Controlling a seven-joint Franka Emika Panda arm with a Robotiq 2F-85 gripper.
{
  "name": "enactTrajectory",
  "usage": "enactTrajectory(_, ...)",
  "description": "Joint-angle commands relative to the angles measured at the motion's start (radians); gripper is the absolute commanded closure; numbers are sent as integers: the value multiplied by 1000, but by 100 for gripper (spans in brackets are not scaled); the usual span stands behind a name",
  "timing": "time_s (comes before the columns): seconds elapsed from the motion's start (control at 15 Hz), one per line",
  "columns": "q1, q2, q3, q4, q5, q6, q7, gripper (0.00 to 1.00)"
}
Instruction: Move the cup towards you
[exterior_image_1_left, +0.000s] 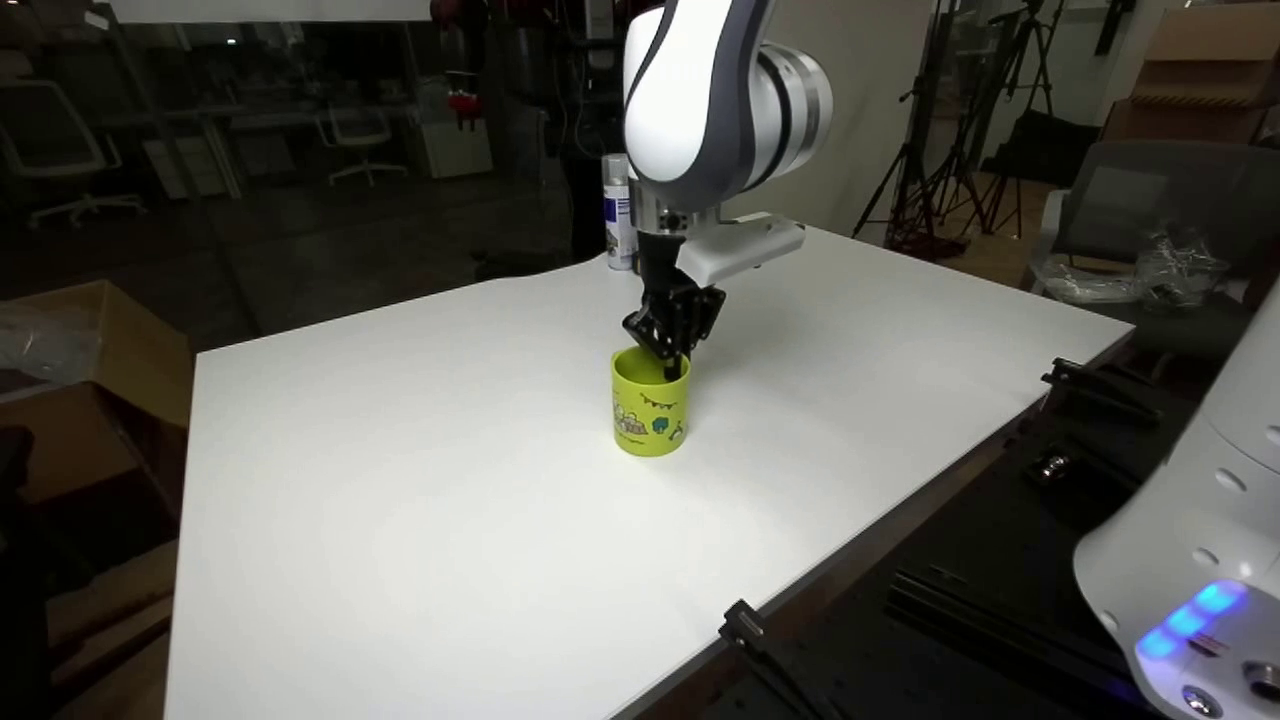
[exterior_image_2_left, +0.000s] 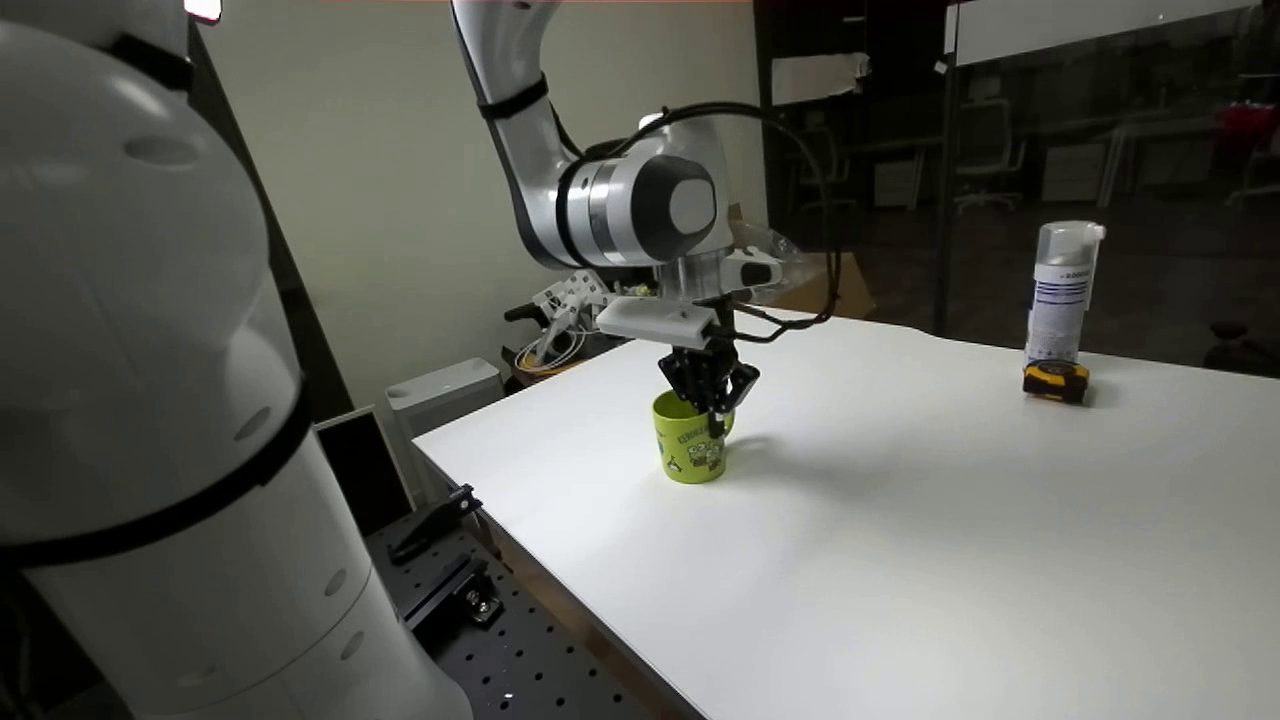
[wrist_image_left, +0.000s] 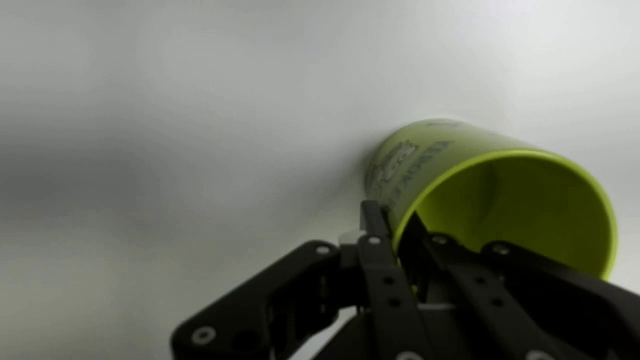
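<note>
In an exterior view, left to right: Panda base (exterior_image_2_left: 150, 400), left of the lime-green mug (exterior_image_2_left: 687, 450); mug upright on the white table (exterior_image_2_left: 950, 550); Robotiq gripper (exterior_image_2_left: 716, 424) at the mug's right rim; aerosol can (exterior_image_2_left: 1060, 300), well right of the mug. Wrist view: fingers (wrist_image_left: 372, 218) clamped, I judge, on the mug's wall, one inside; its body lies rightward, so pulling may swivel it.

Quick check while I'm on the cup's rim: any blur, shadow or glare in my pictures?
Wrist view: soft, the print on the cup fuzzy, a broad shadow at picture left. In an exterior view: a faint shadow right of the cup. In an exterior view: the table bright, close to washed out. In one exterior view: the background mostly dark.
</note>
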Motion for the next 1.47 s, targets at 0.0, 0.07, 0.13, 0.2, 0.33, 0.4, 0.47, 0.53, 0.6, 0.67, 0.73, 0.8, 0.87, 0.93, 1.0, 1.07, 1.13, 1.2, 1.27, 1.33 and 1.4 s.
enactTrajectory(0.0,5,-21,-1,-95,30,86,31,58)
enactTrajectory(0.07,2,-20,3,-111,43,104,26,52)
enactTrajectory(0.13,0,-20,5,-127,54,121,22,44)
enactTrajectory(0.2,-1,-22,6,-141,64,135,22,38)
enactTrajectory(0.33,16,-38,-13,-173,64,161,39,24)
enactTrajectory(0.4,31,-46,-31,-185,56,172,51,16)
enactTrajectory(0.47,49,-55,-53,-197,43,179,64,10)
enactTrajectory(0.53,68,-63,-76,-205,32,184,75,4)
enactTrajectory(0.6,100,-77,-112,-216,13,189,93,1)
enactTrajectory(0.67,134,-91,-149,-224,-11,186,111,0)
enactTrajectory(0.73,191,-115,-212,-234,-59,178,153,0)
enactTrajectory(0.8,241,-139,-268,-244,-114,170,193,0)
enactTrajectory(0.87,295,-164,-330,-250,-186,161,248,0)
enactTrajectory(0.93,360,-194,-400,-256,-254,149,304,0)
enactTrajectory(1.0,407,-224,-455,-258,-339,134,374,0)
enactTrajectory(1.07,433,-233,-483,-230,-415,109,439,0)
enactTrajectory(1.13,458,-266,-510,-224,-508,88,517,0)
enactTrajectory(1.2,466,-308,-521,-234,-589,71,581,0)
enactTrajectory(1.27,466,-360,-519,-252,-662,57,636,0)
enactTrajectory(1.33,461,-377,-495,-243,-689,50,662,0)
enactTrajectory(1.4,466,-378,-479,-223,-686,54,668,0)
